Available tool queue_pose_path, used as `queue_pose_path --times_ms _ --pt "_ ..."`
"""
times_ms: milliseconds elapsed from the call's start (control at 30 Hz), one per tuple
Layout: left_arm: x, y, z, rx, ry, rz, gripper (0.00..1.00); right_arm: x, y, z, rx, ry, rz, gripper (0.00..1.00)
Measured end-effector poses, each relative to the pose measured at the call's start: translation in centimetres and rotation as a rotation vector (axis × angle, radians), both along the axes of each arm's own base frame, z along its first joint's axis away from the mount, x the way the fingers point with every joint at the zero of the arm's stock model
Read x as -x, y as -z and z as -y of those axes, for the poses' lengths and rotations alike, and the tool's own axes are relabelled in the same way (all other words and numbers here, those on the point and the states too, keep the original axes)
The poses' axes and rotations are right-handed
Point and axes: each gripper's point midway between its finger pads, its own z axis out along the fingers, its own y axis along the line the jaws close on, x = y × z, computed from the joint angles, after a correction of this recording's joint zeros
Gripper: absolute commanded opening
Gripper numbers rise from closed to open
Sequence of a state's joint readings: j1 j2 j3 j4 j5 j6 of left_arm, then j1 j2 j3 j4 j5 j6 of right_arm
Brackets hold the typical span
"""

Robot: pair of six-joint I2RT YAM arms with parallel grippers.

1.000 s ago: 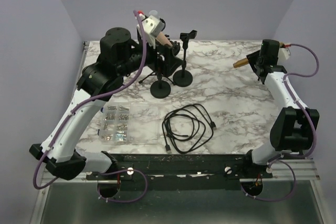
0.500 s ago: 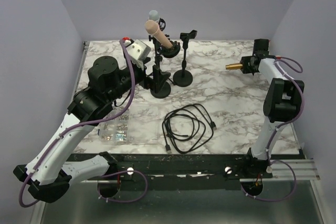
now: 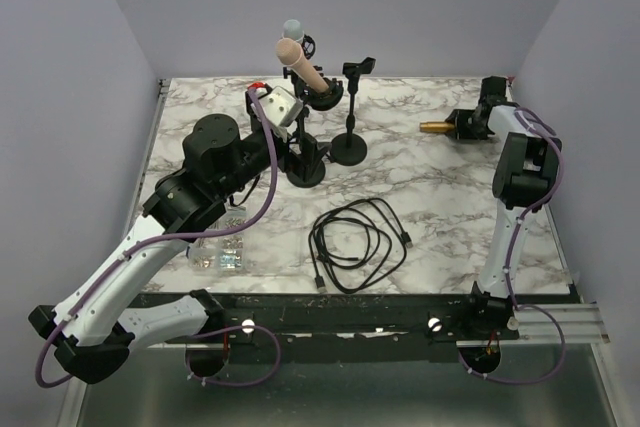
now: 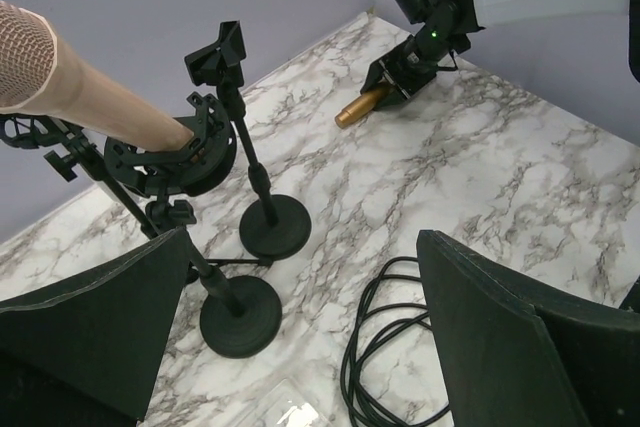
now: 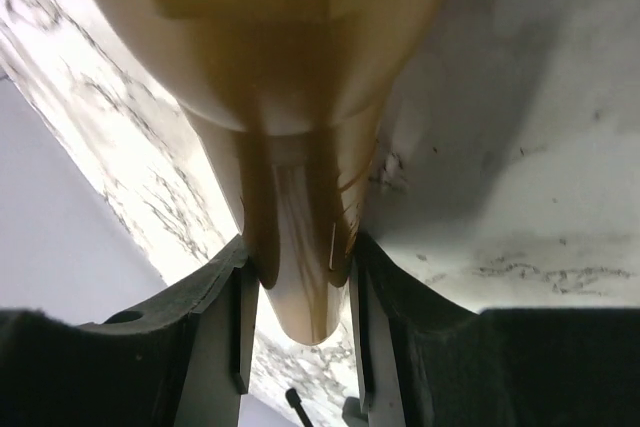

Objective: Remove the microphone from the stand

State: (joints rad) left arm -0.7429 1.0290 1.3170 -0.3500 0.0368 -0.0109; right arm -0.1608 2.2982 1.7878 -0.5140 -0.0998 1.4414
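1. Swinging back toward the stands, the left arm now has its jaws just short of them, while the right jaws have carried the gold tapered metal microphone [image 3: 435, 127] a little leftward
2. Right jaws are pinched narrow on its slim tail; it is clear of every stand, low at the marble-patterned counter [image 3: 450, 207], and whether it touches I cannot tell
3. Left jaws gape wide, holding nothing; ahead of them the pink mesh-headed microphone [image 4: 90, 102] leans in a black ring mount [image 4: 170, 162], beside a short black disc-based stand [image 4: 275, 234] with an empty clip
4. Likely risks: the smooth round gold body may slide from the jaws or roll once released; the wide left jaws could clip the slender, top-heavy stands and tip them
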Motion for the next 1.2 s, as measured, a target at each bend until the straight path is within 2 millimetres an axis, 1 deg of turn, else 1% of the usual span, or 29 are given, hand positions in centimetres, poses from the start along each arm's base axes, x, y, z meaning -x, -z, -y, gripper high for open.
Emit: queue_pose_path --times_ms 133,367,433,467,600,733,800,933,1067,1200 --pt "0.0 -0.4 0.1 0.003 0.003 0.018 0.98 -0.4 0.0 0.3 -0.031 -0.006 0.005 0.02" --pt "-0.1 -0.4 0.2 -0.001 0.002 0.032 0.98 -0.4 0.2 0.4 -0.069 -0.013 0.008 0.24" --pt "-0.2 -0.3 0.2 -0.004 0.002 0.033 0.98 -0.4 0.3 0.4 -0.07 -0.015 0.01 0.34" --pt "-0.2 -0.3 0.2 -0.005 0.002 0.033 0.98 -0.3 0.3 0.5 -0.072 -0.017 0.011 0.37" --pt "-0.1 -0.2 0.3 -0.008 0.005 0.035 0.98 -0.3 0.4 0.4 -0.083 -0.027 0.021 0.44" --pt "-0.1 -0.2 0.3 -0.008 0.006 0.035 0.98 -0.4 0.4 0.2 -0.086 -0.041 0.03 0.59" --pt "-0.1 -0.2 0.3 -0.008 0.006 0.036 0.98 -0.8 0.1 0.2 -0.081 -0.052 0.053 0.62" --pt "-0.1 -0.2 0.4 -0.007 0.008 0.037 0.98 -1.1 -0.2 0.3 -0.069 -0.067 0.075 0.73" --pt "-0.1 -0.1 0.6 -0.01 0.012 0.033 0.98 -1.4 -0.5 0.3 -0.056 -0.081 0.095 0.77" --pt "-0.1 0.0 0.7 -0.012 0.013 0.031 0.98 -1.5 -0.9 0.4 -0.044 -0.094 0.113 0.92"
